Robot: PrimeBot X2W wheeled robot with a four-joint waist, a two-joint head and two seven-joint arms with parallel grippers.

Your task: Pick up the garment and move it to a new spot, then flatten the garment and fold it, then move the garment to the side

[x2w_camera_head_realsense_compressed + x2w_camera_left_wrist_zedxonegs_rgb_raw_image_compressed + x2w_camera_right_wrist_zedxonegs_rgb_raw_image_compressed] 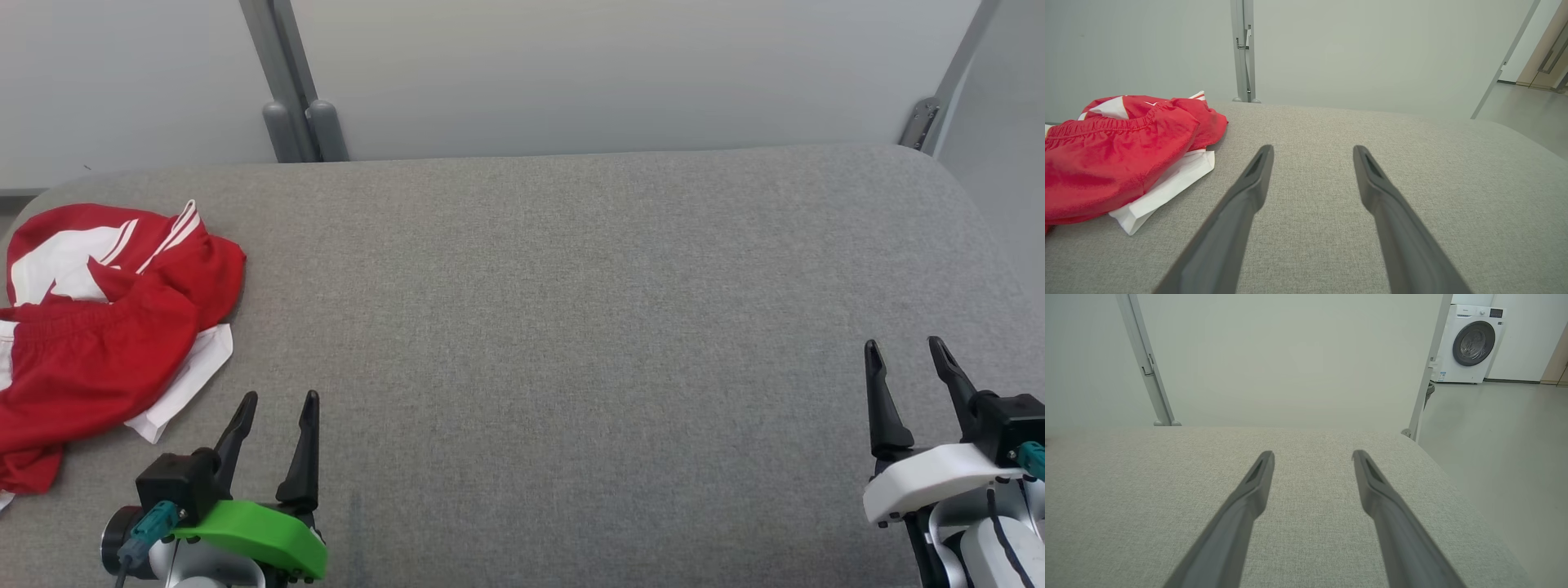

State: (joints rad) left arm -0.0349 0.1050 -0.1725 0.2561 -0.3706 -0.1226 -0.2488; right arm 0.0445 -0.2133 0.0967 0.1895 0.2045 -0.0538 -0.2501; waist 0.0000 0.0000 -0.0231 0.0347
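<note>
Garment [98,327] lies bunched at the left end of the table [571,327] - crumpled red fabric, white stripes and panels, gathered elastic waistband. Table top is grey woven cloth with rounded corners. Left gripper [280,398] sits at the table's near-left, just beside the garment, fingers apart and empty - right gripper [904,343] at the near-right, same.

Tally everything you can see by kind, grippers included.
Tables: 1, grey table.
Garments: 1, red and white garment, crumpled at its left end.
Grippers: 2, left gripper and right gripper, both open and empty.
Washing machines: 1, washing machine across the floor.
Total: 5.
</note>
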